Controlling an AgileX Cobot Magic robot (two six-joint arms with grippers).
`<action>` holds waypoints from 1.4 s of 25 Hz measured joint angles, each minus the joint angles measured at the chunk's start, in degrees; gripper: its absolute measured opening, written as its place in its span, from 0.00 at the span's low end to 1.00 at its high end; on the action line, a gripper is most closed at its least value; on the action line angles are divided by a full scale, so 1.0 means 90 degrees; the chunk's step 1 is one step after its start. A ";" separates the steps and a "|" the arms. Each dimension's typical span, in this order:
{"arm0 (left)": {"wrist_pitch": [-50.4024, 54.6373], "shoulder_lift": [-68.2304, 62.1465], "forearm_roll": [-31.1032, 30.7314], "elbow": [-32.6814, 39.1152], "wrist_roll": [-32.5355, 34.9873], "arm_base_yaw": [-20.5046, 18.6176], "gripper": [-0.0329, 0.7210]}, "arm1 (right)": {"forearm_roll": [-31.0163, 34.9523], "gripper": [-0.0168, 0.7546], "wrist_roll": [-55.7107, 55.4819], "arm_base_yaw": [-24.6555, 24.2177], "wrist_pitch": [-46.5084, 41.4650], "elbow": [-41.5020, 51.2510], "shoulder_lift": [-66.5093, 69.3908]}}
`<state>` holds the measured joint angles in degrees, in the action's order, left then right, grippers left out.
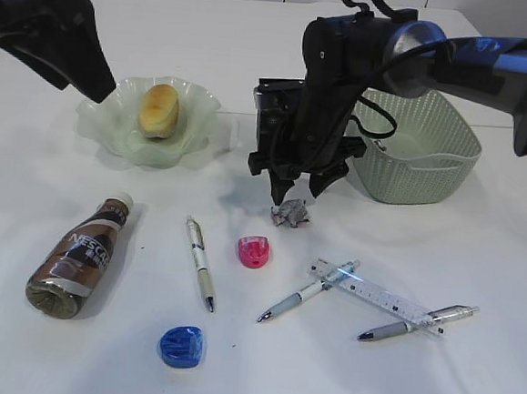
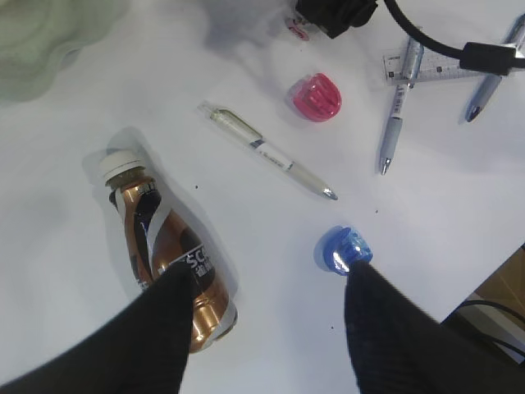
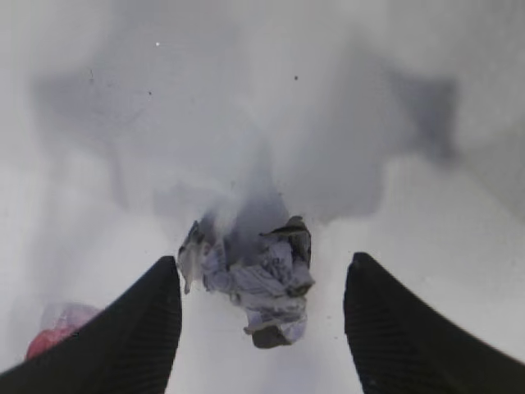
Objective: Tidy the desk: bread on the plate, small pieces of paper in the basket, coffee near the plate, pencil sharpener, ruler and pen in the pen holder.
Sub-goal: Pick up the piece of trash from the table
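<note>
A crumpled paper wad (image 3: 256,279) lies on the white desk (image 1: 322,375) between the open fingers of my right gripper (image 3: 262,283), which hangs just over the paper wad (image 1: 290,214) without touching it. My left gripper (image 2: 269,277) is open and empty, high above the lying coffee bottle (image 2: 164,246) and a blue pencil sharpener (image 2: 340,249). The bread (image 1: 159,108) rests on the green plate (image 1: 96,122). A pink sharpener (image 1: 254,251), a pen (image 1: 200,261) and the clear ruler (image 1: 374,294) lie on the desk. The black pen holder (image 1: 270,115) stands partly hidden behind the right arm.
The green basket (image 1: 430,164) stands right of the right arm. Two more pens (image 1: 303,295) (image 1: 418,321) lie crossed under and beside the ruler. The left arm (image 1: 57,30) hovers at the back left beside the plate.
</note>
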<state>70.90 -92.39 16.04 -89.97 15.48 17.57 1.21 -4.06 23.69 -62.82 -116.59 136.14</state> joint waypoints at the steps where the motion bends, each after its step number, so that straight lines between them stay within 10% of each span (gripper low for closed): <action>1: 0.0000 0.0000 0.0000 0.0000 0.0000 0.0000 0.60 | 0.0000 0.66 0.0000 0.0000 0.0038 0.0000 0.0000; 35: 0.0000 0.0000 -0.0011 0.0000 0.0000 0.0000 0.59 | 0.0024 0.66 0.0000 0.0000 0.0031 0.0000 0.0209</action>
<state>70.90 -92.39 15.94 -89.97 15.48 17.57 1.42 -4.06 23.69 -62.54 -116.59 138.02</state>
